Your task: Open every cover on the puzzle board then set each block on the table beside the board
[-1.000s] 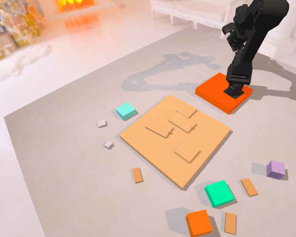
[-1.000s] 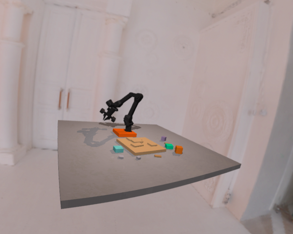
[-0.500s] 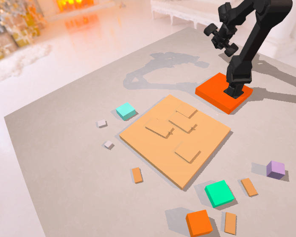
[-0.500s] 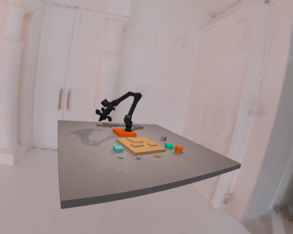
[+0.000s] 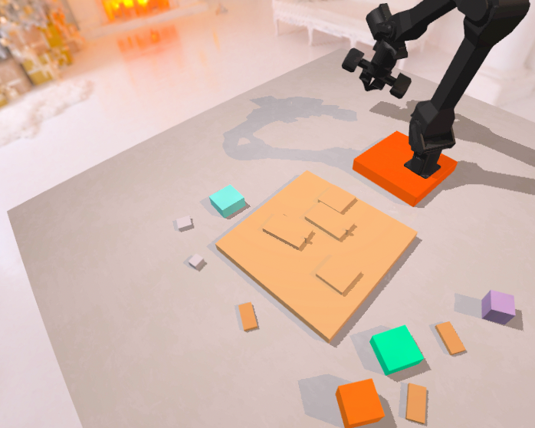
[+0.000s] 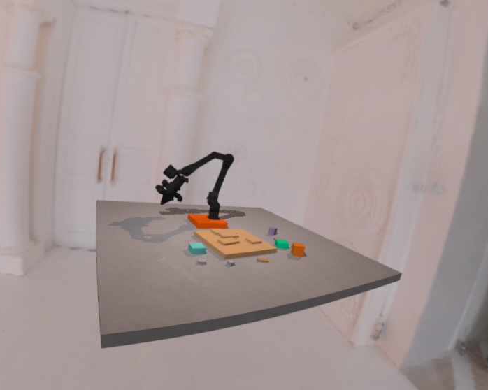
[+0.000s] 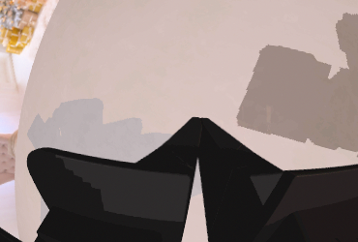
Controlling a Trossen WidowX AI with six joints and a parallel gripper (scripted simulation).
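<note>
The puzzle board (image 5: 267, 265) (image 6: 240, 252) is a flat orange-tan slab in the middle of the table. Several raised same-coloured covers lie on it: one (image 5: 339, 199) nearest the arm's base, two side by side with small knobs (image 5: 329, 221) (image 5: 286, 230), and one (image 5: 339, 275) by itself. No open well or block shows in the board; whether each cover is open cannot be told. My gripper (image 5: 368, 86) (image 6: 163, 202) (image 7: 198, 125) is shut and empty, high above the table behind the board, its tips meeting in the wrist view.
Around the board lie a teal block (image 5: 227, 200) (image 6: 197, 247), green block (image 5: 396, 350) (image 6: 282, 243), orange block (image 5: 359, 403) (image 6: 297, 249), purple cube (image 5: 498, 306) (image 6: 272, 230), two small pale blocks (image 5: 184, 223) (image 5: 196, 261) and thin orange pieces (image 5: 247, 316) (image 5: 450, 337) (image 5: 416, 403). The arm stands on a red-orange base (image 5: 382, 161) (image 6: 198, 221).
</note>
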